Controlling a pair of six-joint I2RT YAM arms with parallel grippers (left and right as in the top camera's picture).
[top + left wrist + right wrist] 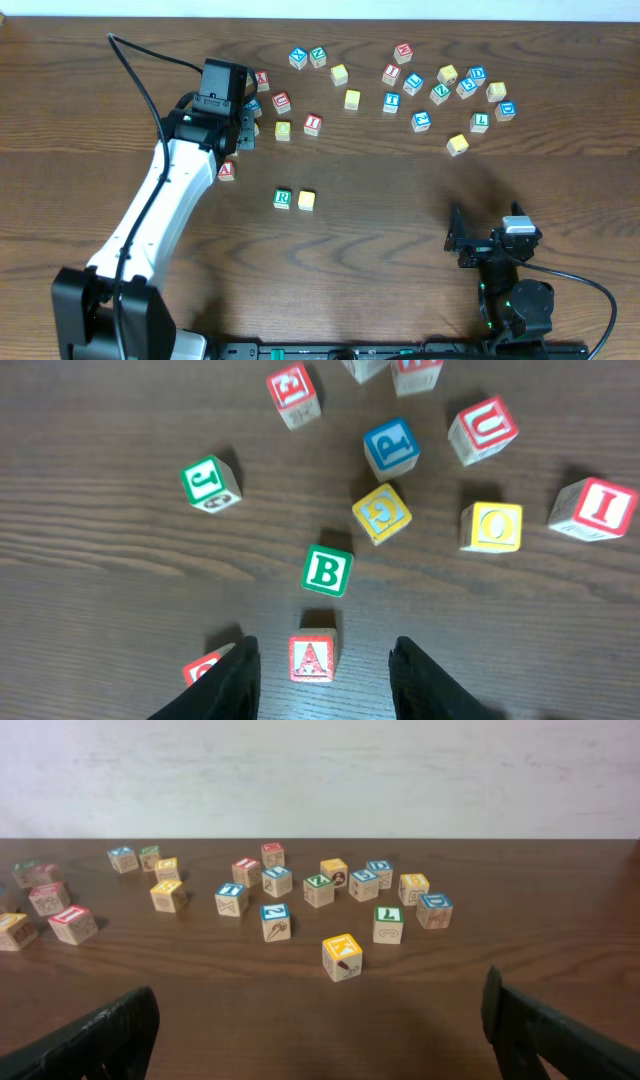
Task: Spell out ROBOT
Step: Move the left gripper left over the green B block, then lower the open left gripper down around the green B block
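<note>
With the R block (282, 199) and a yellow block (306, 200) paired, B is next. My left end effector (322, 660) hangs part-open and empty over a red A block (312, 659); the B block (327, 571) lies just ahead. I'd advance before closing. My right end effector (320, 1020) is wide open and empty.

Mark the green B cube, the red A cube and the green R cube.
green B cube (327, 571), left wrist view, lettered top face.
red A cube (312, 659), left wrist view, lettered top face.
green R cube (282, 199), overhead view, top face.
</note>
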